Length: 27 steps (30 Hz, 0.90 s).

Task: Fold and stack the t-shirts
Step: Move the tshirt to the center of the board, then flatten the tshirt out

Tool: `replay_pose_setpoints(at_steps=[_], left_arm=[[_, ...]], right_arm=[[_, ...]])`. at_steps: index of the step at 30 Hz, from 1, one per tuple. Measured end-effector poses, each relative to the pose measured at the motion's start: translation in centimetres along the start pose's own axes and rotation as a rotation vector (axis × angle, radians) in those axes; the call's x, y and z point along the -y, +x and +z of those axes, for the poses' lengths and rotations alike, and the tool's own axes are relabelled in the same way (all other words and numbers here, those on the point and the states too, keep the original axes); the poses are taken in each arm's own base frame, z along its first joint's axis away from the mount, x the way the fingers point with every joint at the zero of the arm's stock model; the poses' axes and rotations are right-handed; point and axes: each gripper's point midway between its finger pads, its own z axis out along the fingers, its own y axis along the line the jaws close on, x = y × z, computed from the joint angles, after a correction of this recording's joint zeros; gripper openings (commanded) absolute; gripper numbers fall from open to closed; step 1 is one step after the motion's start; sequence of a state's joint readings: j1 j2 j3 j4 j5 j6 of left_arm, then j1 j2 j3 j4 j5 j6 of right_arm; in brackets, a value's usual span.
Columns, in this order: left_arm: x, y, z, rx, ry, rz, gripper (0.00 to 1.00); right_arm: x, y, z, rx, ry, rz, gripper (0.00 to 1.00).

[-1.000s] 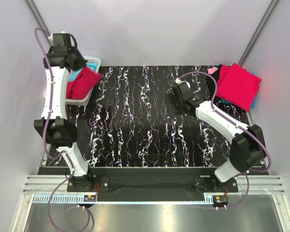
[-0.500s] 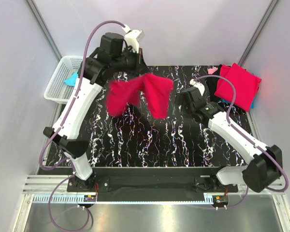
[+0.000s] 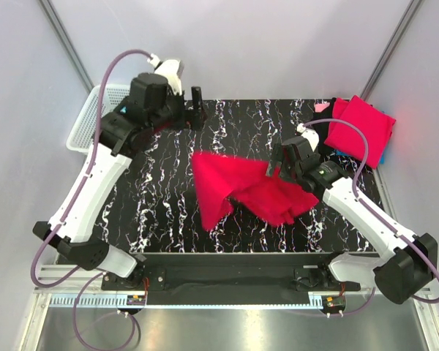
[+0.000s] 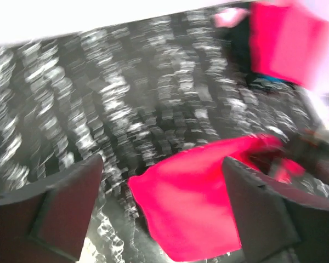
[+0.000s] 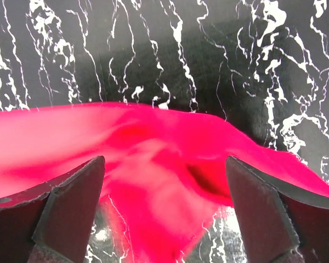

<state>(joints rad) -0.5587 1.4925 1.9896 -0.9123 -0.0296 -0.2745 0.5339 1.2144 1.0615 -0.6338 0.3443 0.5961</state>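
Note:
A crimson red t-shirt (image 3: 241, 191) lies crumpled and spread on the middle of the black marbled table (image 3: 161, 212). My left gripper (image 3: 197, 108) hovers behind it near the table's back edge, open, with nothing between its fingers; in the left wrist view the shirt (image 4: 192, 208) lies beyond the wide jaws. My right gripper (image 3: 272, 170) hangs open just over the shirt's right part, and the red cloth (image 5: 153, 164) fills the space below it. At the back right corner a folded red t-shirt (image 3: 362, 128) rests on a turquoise one (image 3: 384, 157).
A white lattice basket (image 3: 84, 126) stands at the back left, partly hidden by my left arm. A small pink piece (image 3: 322, 107) lies beside the folded stack. Grey walls close in the table on both sides.
My left arm swung the red shirt out of the basket and over the table, then opened and let it go. The shirt dropped onto the middle. My right gripper rose a little over it.

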Motion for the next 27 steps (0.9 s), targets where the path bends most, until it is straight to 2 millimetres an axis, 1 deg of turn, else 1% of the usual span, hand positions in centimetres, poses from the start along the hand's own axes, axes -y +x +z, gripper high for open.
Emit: replay_pose_setpoints(at_steps=[2, 4, 5, 8, 10, 13, 15, 18, 20, 23, 25, 27], left_arm=[[-2.8, 2.7, 0.8, -0.043, -0.139, -0.045, 0.99], [-5.1, 6.1, 1.8, -0.107, -0.252, -0.079, 0.99], [-6.4, 8.3, 2.3, -0.157, -0.315, -0.092, 0.99], [-8.7, 13.5, 2.8, -0.273, -0.430, -0.116, 0.99], [-9.4, 15.7, 2.8, -0.323, -0.468, -0.133, 0.99], [-9.2, 17.4, 2.4, -0.352, -0.468, -0.163, 0.99], [-8.5, 18.3, 1.8, -0.362, -0.444, -0.186, 0.99], [-7.4, 19.7, 0.8, -0.371, -0.403, -0.229, 0.99], [-6.7, 21.0, 0.0, -0.389, -0.374, -0.251, 0.99], [-5.8, 23.1, -0.9, -0.430, -0.341, -0.261, 0.99], [-5.2, 24.8, -1.1, -0.470, -0.330, -0.257, 0.99], [-4.8, 26.4, -1.2, -0.513, -0.321, -0.255, 0.99]], right_arm=[[0.1, 0.3, 0.0, -0.013, 0.002, -0.003, 0.97], [0.3, 0.6, -0.1, -0.024, 0.008, -0.007, 0.97], [0.4, 0.7, -0.1, -0.031, 0.012, -0.010, 0.97], [0.7, 1.1, -0.4, -0.045, 0.018, -0.017, 0.97], [0.8, 1.2, -0.6, -0.049, 0.018, -0.018, 0.97], [0.8, 1.2, -1.0, -0.049, 0.006, -0.014, 0.96], [1.0, 1.9, -1.1, -0.063, 0.000, -0.013, 0.95], [2.0, 4.2, -0.5, -0.117, 0.018, -0.011, 0.93], [3.0, 6.3, -0.1, -0.168, 0.040, -0.008, 0.92], [4.2, 8.8, 0.0, -0.236, 0.073, 0.002, 0.88], [4.6, 9.5, -0.2, -0.255, 0.082, 0.018, 0.84], [4.8, 9.7, -0.3, -0.255, 0.085, 0.032, 0.79]])
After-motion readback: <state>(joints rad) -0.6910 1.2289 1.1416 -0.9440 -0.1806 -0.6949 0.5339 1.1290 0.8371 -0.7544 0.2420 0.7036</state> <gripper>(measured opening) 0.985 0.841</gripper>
